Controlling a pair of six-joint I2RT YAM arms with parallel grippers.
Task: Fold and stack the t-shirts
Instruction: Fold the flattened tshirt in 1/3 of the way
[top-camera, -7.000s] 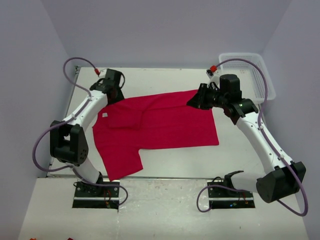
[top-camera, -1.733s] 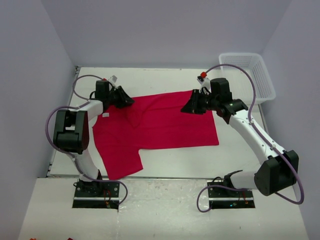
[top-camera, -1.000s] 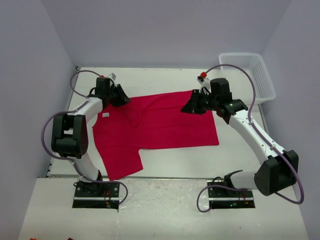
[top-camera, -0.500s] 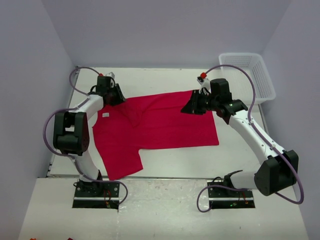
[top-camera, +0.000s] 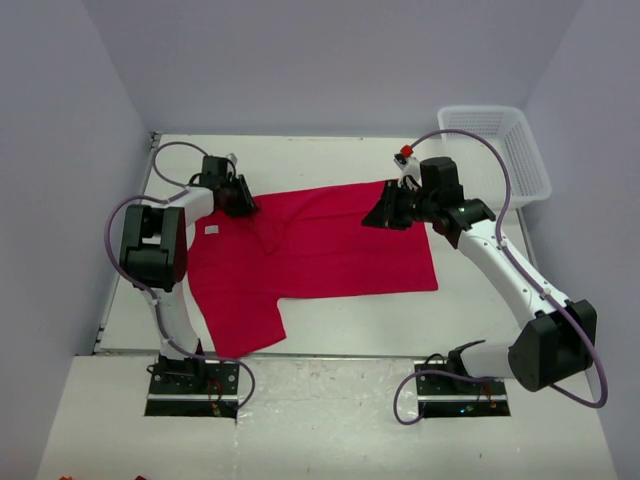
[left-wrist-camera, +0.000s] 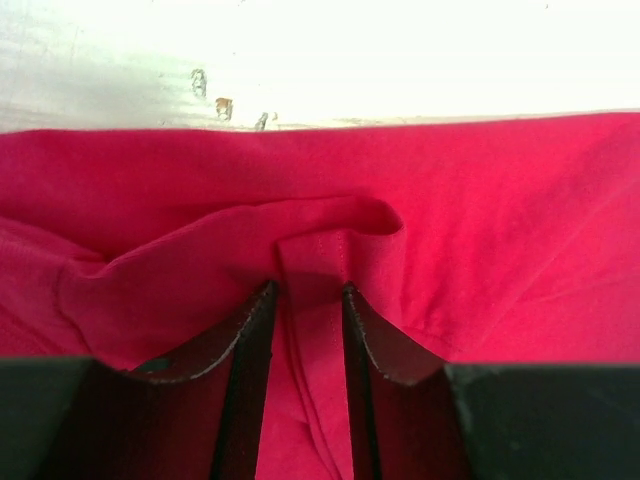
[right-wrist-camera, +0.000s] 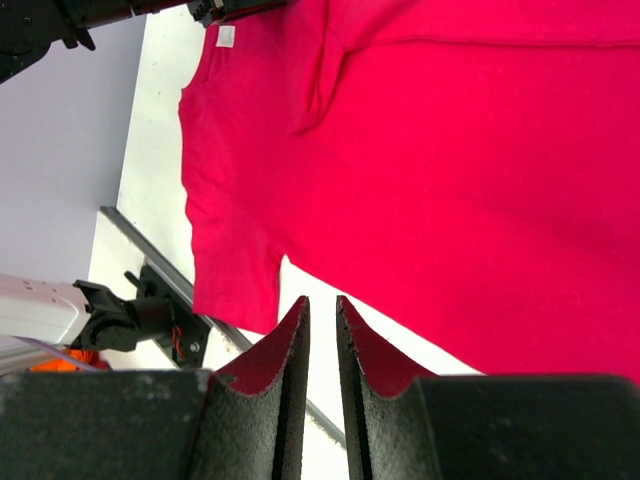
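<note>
From above, the red t-shirt (top-camera: 320, 250) lay spread flat on the table (top-camera: 330, 160), one sleeve toward the near edge and its white label (top-camera: 211, 230) near the left side. The left gripper (top-camera: 243, 200) sat low at the shirt's far left corner and the right gripper (top-camera: 380, 215) at its far right corner. A white basket (top-camera: 520, 150) stood in the far right corner, apart from the shirt.

On the left wrist, the fingers (left-wrist-camera: 250, 340) were closing on a raised hemmed fold of the shirt.

On the right wrist, the jaws stood nearly together with a thin slit between them, the shirt spread beyond. I could not tell whether they pinched cloth.
</note>
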